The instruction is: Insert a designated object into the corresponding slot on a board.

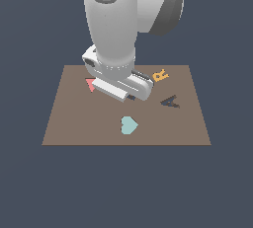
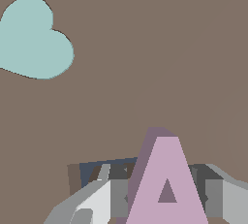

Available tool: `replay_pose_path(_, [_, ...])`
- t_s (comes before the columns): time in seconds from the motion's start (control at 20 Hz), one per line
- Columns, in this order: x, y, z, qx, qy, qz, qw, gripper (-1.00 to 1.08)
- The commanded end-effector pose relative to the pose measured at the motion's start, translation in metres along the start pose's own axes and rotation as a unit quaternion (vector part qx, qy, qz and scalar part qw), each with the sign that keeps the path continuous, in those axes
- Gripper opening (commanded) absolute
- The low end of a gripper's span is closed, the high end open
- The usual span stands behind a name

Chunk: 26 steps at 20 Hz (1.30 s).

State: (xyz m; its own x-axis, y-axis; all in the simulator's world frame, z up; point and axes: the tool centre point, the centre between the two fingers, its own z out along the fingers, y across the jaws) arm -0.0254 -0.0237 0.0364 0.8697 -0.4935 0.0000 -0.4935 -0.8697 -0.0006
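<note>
The lilac letter A block [image 2: 166, 167] stands between my gripper's [image 2: 167, 196] two grey fingers [image 2: 104, 199], which press on its sides. In the exterior view the arm's hand [image 1: 121, 85] hangs low over the middle of the brown board [image 1: 74, 123] and hides both block and fingers. The slot [image 1: 170, 102], a dark A-shaped recess, lies on the board toward the exterior view's right of the hand, uncovered and apart from it. A dark patch [image 2: 92, 169] on the board shows just behind the fingers.
A teal heart [image 1: 129, 125] [image 2: 34, 39] lies on the board in front of the hand. An orange letter R [image 1: 160, 76] sits beyond the slot. A red shape [image 1: 90, 84] peeks out at the hand's other side.
</note>
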Motion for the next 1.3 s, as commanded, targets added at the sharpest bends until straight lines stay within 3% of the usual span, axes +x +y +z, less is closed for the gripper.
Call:
replay_pose_path(0.0, [-0.011,-0.011,0.000,0.000,0.000,0.040,0.9992,-1.00])
replay_pose_path(0.25, [-0.028,-0.034,-0.001,0.000,0.000,0.115,0.9934,-1.00])
replay_pose_path(0.5, [-0.042,-0.060,-0.002,0.001,0.000,0.188,0.9821,-1.00])
replay_pose_path(1.25, [-0.056,-0.135,-0.003,0.001,0.000,0.372,0.9282,-1.00])
